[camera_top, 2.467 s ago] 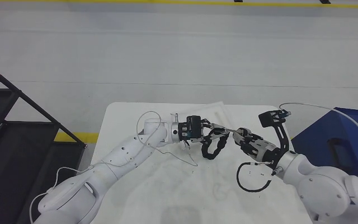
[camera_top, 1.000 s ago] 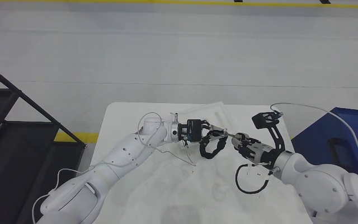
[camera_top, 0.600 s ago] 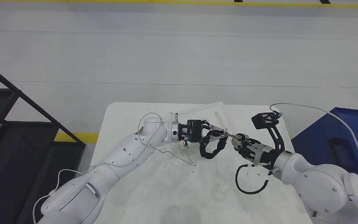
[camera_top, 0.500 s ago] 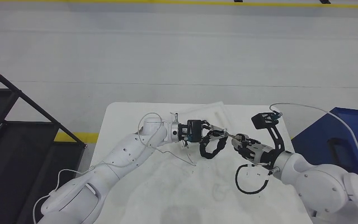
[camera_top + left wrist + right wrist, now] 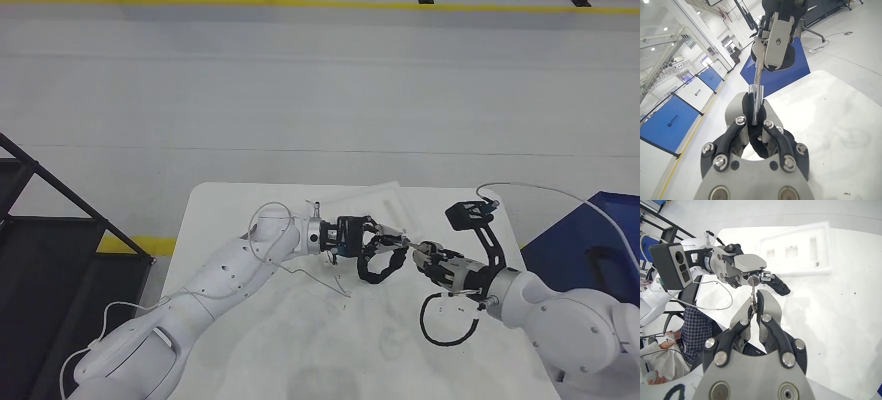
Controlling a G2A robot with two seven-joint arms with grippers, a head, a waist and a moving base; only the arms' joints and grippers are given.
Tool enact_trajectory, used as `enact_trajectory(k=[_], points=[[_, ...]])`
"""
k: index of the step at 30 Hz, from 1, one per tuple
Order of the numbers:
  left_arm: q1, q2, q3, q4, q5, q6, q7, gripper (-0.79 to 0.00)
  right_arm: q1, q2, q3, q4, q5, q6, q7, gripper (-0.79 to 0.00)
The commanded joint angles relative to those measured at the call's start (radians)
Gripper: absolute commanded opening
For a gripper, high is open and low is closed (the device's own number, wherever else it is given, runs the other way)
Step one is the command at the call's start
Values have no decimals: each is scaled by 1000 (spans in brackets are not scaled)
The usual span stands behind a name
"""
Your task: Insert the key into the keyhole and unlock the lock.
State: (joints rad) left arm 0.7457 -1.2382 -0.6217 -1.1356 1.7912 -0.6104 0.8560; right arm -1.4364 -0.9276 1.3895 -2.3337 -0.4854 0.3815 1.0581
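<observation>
Closest in, the right end effector (image 5: 755, 299) is pressed together on the key (image 5: 753, 295), pinching its head flat between the two pads, up in the air over the white counter (image 5: 300, 340). Follow the blade forward and there it is: the tip sits in the keyhole (image 5: 752, 280), right in the round end face of the lock (image 5: 755, 98), with most of the blade showing outside the chrome cylinder. From the left wrist view the key runs straight on, in line with that cylinder.

Holding the lock is the left end effector (image 5: 753, 101), clamped on the chrome body from both sides, black pads tight against it. In the top view the two arms meet nose to nose above the middle of the counter, the end effectors just apart and the key bridging them.

The lock's black cable (image 5: 376, 268) curls down in a loop below the left end effector, hanging toward the counter. Whether it touches the surface I cannot tell.

Farther out, past both end effectors, a white foam tray (image 5: 826, 247) lies flat on the counter near its far edge, with three rectangular pockets cut into it.
</observation>
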Motion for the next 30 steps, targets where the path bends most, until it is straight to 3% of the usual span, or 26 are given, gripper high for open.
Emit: enact_trajectory(k=[1, 27, 29, 30], points=[[0, 0, -1, -1, 6, 0, -2, -785, 7, 0, -5, 2, -3, 4, 6, -785], [11, -4, -16, -16, 14, -24, 17, -785, 109, -6, -88, 48, -29, 62, 73, -785], [10, -5, -17, -10, 0, -37, 27, -785, 115, -7, -89, 50, -26, 61, 72, 0], [9, -6, -17, -6, -1, -42, 25, -785, 117, -7, -88, 49, -23, 57, 70, 0]])
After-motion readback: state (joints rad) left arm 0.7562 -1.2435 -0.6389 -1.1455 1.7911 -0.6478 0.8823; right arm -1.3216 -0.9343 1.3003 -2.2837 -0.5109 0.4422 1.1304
